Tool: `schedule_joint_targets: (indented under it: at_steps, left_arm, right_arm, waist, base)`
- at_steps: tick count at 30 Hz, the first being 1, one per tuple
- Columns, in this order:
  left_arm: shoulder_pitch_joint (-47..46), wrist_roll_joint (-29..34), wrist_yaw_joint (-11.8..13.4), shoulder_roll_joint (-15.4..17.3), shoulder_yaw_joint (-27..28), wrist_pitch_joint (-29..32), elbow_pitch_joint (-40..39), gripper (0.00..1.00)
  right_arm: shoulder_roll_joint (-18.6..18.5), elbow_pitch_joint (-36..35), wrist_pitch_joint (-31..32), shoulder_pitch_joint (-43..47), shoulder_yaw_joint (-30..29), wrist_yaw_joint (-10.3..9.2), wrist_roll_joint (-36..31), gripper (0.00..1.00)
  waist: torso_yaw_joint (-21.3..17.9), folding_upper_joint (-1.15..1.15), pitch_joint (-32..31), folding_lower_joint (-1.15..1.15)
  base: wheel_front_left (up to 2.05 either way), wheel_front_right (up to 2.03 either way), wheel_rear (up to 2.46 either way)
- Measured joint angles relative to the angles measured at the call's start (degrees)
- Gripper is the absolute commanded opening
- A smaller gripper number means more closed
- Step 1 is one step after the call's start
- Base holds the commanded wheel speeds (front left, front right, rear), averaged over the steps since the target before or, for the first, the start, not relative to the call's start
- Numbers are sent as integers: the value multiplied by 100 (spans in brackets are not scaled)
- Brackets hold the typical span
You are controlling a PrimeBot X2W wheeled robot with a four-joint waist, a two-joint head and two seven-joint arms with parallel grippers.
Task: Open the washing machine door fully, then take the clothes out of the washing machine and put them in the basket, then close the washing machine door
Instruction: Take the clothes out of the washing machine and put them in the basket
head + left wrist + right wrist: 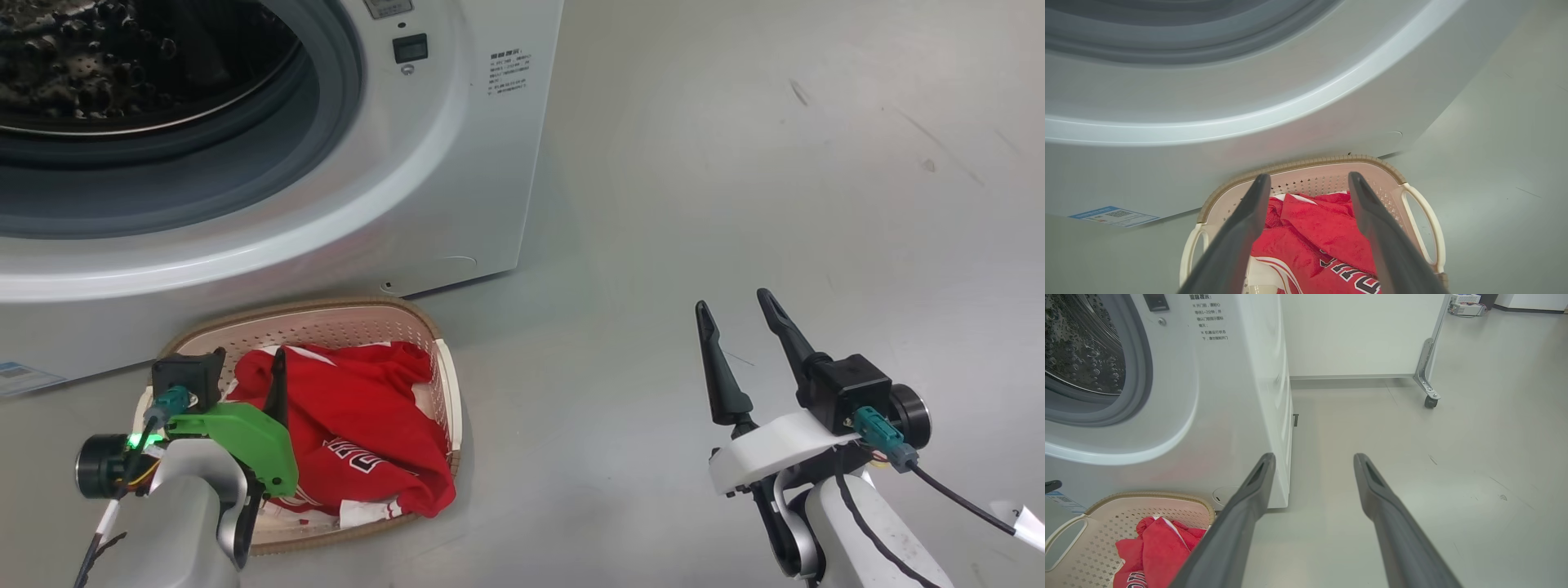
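Left claw (1308, 176) hangs over the basket (326, 307); I read its fingers as apart, nothing between them. Red clothes (359, 408) with white lettering lie heaped in the basket, which sits on the floor (735, 163) just in front of the washing machine (457, 163). Right claw (732, 300) is well to the right above the floor, fingers apart, empty. The drum (122, 57) mouth stands uncovered.

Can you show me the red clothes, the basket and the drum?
red clothes (359, 425): head view, middle of the fabric.
basket (326, 327): head view, perforated far wall.
drum (98, 65): head view, perforated steel wall.
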Motion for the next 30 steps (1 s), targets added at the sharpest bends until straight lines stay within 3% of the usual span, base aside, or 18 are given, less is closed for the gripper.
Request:
schedule_joint_targets:
  at_steps: [6, 11, 30]
  left_arm:
    - [25, 11, 0, -110, -29, -479, -314, 100]
    - [125, 49, 42, -162, -40, -526, -601, 100]
    - [1118, 59, 548, -169, 201, -617, -1907, 100]
  right_arm:
    - [-99, 77, -24, 38, -96, -33, -1, 100]
    - [-138, 144, -32, 146, -180, -36, -1, 100]
    - [-260, 218, -56, 605, -380, -135, 4, 100]
  waist:
    - [165, 0, -196, 0]
    - [329, 0, -408, 0]
    - [875, 0, -1357, 0]
  base:
    - [0, 0, 0]
    - [0, 0, 0]
    - [0, 0, 0]
